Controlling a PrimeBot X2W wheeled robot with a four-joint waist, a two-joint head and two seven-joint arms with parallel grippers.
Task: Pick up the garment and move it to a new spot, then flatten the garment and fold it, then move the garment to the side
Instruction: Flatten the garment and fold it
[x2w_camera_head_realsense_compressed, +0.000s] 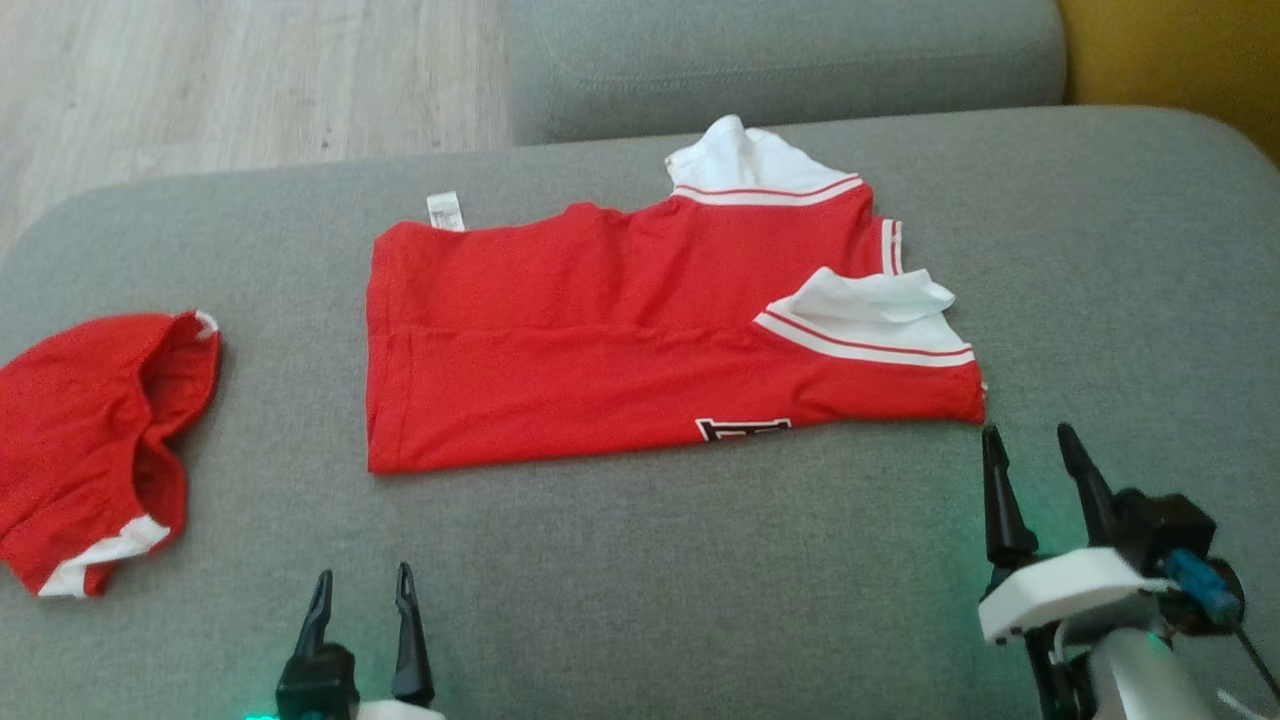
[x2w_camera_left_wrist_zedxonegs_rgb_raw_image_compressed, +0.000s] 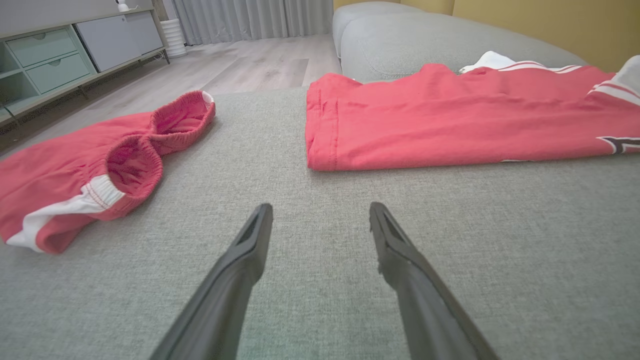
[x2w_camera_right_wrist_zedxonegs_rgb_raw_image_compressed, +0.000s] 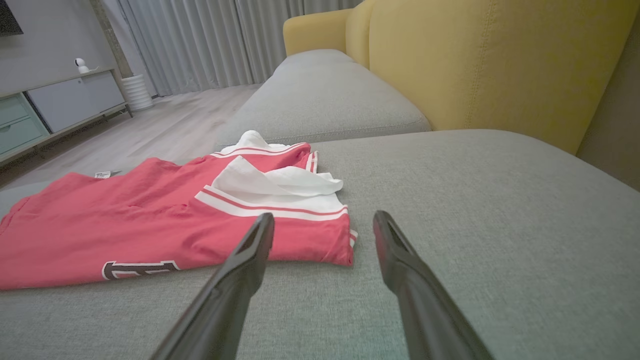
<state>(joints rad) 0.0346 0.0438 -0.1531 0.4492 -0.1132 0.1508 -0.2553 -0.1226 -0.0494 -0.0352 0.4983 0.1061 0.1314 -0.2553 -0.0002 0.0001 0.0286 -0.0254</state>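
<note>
The red shirt (x2w_camera_head_realsense_compressed: 640, 340) lies folded lengthwise in the middle of the grey sofa cushion (x2w_camera_head_realsense_compressed: 700, 560), its long side running left to right. Its hem is at the left end. At the right end are two white sleeves (x2w_camera_head_realsense_compressed: 860, 310) with red stripes, one on top near the front edge and one sticking out at the far edge. A white label (x2w_camera_head_realsense_compressed: 446, 211) pokes out at the far left corner. Part of a black and white print (x2w_camera_head_realsense_compressed: 742, 429) shows along the near edge.

The left pincer (x2w_camera_head_realsense_compressed: 363, 572) is spread and pinches nothing. It sits over bare cushion, near and to the left of the shirt, well apart from it. The right pincer (x2w_camera_head_realsense_compressed: 1029, 432) is also spread, with nothing between its fingers. Its tips are just beside the near right corner of the shirt, whether touching the fabric I cannot tell.

Red shorts (x2w_camera_head_realsense_compressed: 80, 430) with white trim lie crumpled at the left end of the cushion, apart from the shirt. A second grey cushion (x2w_camera_head_realsense_compressed: 780, 60) lies beyond, with a yellow backrest (x2w_camera_right_wrist_zedxonegs_rgb_raw_image_compressed: 500, 65) to the right and a pale wood floor (x2w_camera_head_realsense_compressed: 200, 80) to the far left.
</note>
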